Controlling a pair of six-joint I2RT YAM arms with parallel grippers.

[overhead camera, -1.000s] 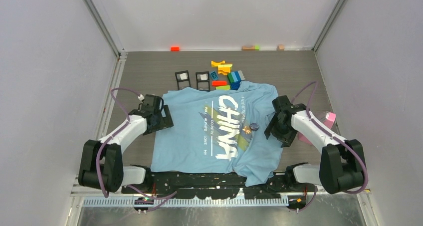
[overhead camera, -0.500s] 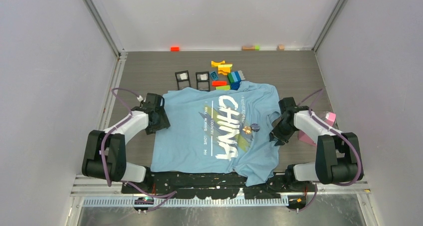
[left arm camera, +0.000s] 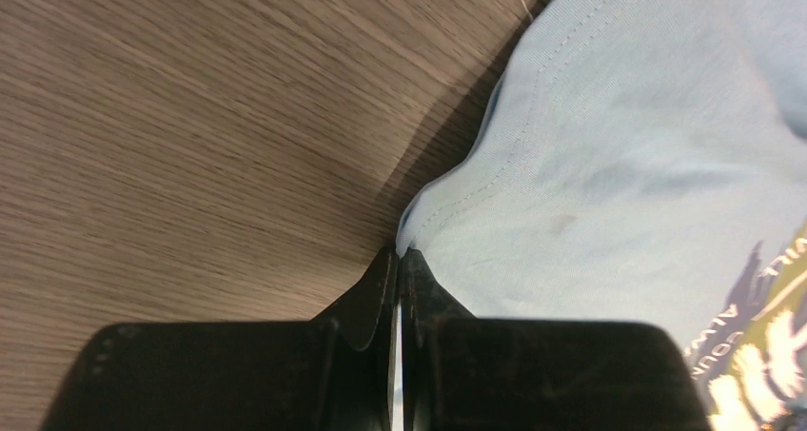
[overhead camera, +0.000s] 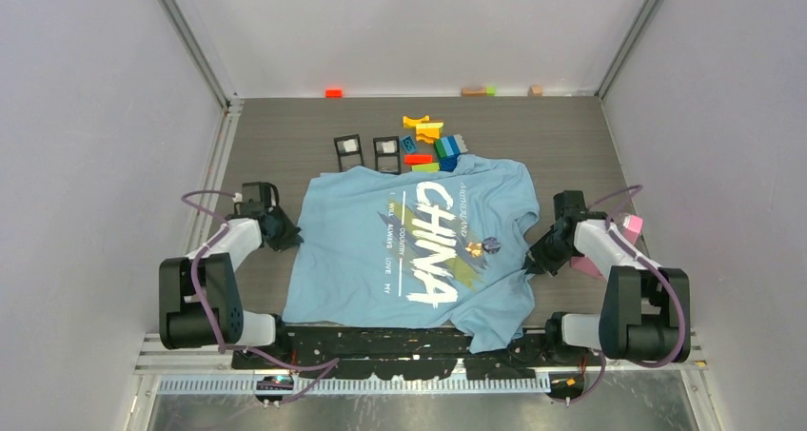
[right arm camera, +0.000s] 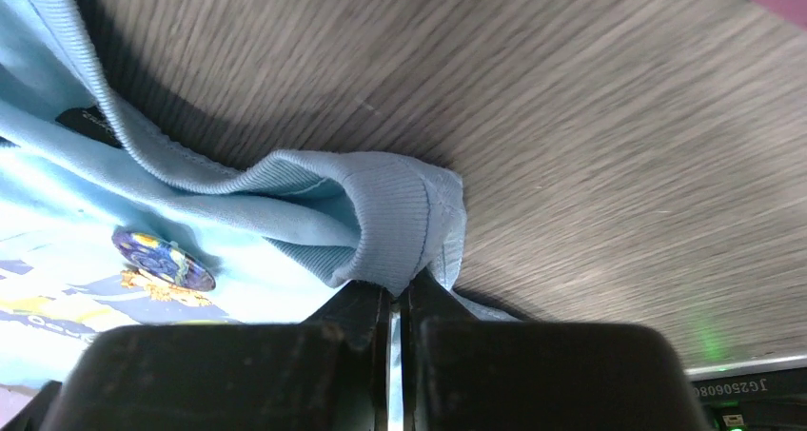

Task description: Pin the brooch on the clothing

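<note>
Cloth is pinched at both sides, close to the arm bases: the left gripper [left arm camera: 398, 260] has its fingers pressed together on the stitched edge of the clothing [overhead camera: 381, 250], and the right gripper [right arm camera: 400, 293] has its fingers closed on a fold of the ribbed collar. The light blue shirt lies spread on the wooden table [overhead camera: 285, 136], print up. The brooch [right arm camera: 164, 258], small, round and bluish, sits on the chest print near the collar. Farther away, coloured toy blocks [overhead camera: 433, 146] lie just beyond the shirt.
</note>
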